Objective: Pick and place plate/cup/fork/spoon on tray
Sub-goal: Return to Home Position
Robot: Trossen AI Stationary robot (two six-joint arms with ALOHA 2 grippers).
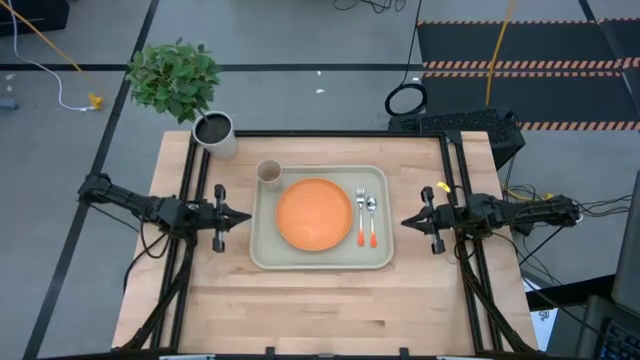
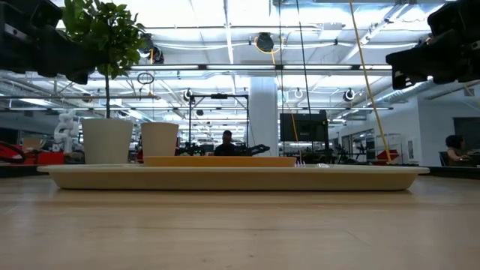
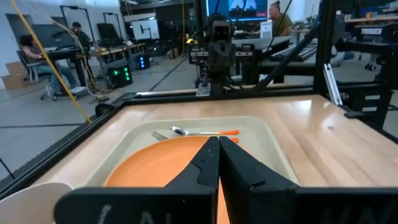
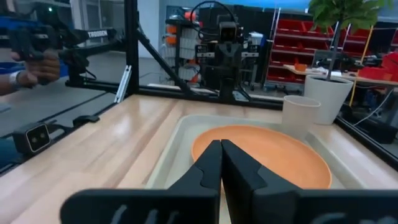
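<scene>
The pale green-grey tray [image 1: 262, 250] lies in the middle of the table. On it rest the orange plate [image 1: 313, 213] at its centre, the beige cup [image 1: 269, 174] upright in its far left corner, and the fork [image 1: 360, 216] and spoon [image 1: 371, 218] side by side along its right side, orange-red handles toward the near edge. My left gripper [image 1: 247, 216] is shut and empty, just left of the tray. My right gripper [image 1: 405, 222] is shut and empty, just right of the tray. Both hover above the table.
A grey-white pot with dark soil [image 1: 214, 132] and a leafy plant [image 1: 174, 75] stand at the table's far left corner. Black frame rails [image 1: 190, 200] run along the table's left and right sides. Bare wood [image 1: 320, 310] lies between tray and near edge.
</scene>
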